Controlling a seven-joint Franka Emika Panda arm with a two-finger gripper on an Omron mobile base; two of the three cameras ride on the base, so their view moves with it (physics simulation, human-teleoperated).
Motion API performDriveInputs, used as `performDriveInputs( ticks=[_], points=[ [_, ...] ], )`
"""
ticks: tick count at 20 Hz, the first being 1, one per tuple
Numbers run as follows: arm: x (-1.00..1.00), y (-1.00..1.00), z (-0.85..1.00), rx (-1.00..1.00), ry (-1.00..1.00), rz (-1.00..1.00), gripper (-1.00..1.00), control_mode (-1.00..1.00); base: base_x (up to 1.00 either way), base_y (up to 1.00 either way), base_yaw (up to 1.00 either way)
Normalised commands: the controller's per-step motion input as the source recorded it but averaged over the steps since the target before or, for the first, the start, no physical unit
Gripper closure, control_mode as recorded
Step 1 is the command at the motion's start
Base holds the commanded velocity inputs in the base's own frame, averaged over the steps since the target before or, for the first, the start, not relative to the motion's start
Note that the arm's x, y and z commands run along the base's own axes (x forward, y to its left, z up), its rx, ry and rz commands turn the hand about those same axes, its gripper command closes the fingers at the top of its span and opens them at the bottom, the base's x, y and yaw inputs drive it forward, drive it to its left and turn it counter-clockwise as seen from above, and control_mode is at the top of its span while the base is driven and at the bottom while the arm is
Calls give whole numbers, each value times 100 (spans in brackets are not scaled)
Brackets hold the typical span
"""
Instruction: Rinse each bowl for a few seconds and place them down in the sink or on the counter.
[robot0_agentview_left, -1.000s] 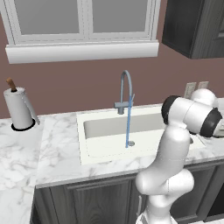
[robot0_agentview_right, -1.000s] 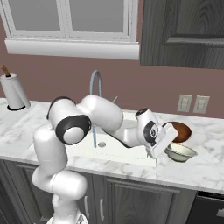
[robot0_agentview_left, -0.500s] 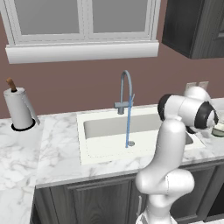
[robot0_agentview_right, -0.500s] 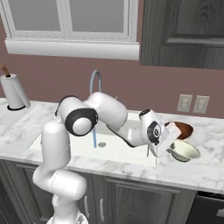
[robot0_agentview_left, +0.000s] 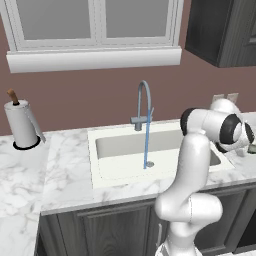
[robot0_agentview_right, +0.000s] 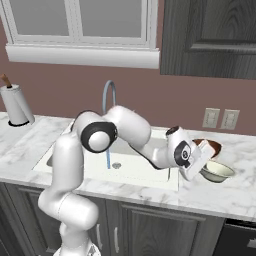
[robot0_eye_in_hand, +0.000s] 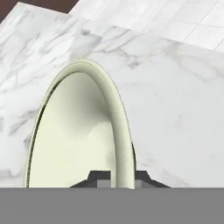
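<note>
The gripper (robot0_agentview_right: 199, 172) reaches right of the sink (robot0_agentview_right: 150, 175) over the marble tabletop (robot0_agentview_right: 230, 192), its jaws nearly closed on the near rim of a pale greenish bowl (robot0_agentview_right: 218, 171). In the hand view that bowl (robot0_eye_in_hand: 78, 135) is seen at a steep slant, its open side facing up and slightly left, its long axis running away from the fingertips (robot0_eye_in_hand: 144, 178), its lower edge cut off. Just behind it sits a reddish-brown bowl (robot0_agentview_right: 210, 146), half hidden by the hand. Water (robot0_agentview_left: 147, 137) runs from the faucet (robot0_agentview_left: 142, 102) into the basin. In the left base view the arm's joints hide the gripper
</note>
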Motion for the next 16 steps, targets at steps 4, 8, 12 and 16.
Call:
performDriveInputs(
  ticks=[4, 8, 12, 16],
  points=[
    [-49, -54, -35, -9, -4, 0, 100, -100, 0, 0, 0],
    [-64, -59, -44, -9, -4, 0, 100, -100, 0, 0, 0],
    [-66, -41, -54, -10, -4, 0, 100, -100, 0, 0, 0],
    [-10, -9, -4, -2, 1, -2, 100, -100, 0, 0, 0]
  ],
)
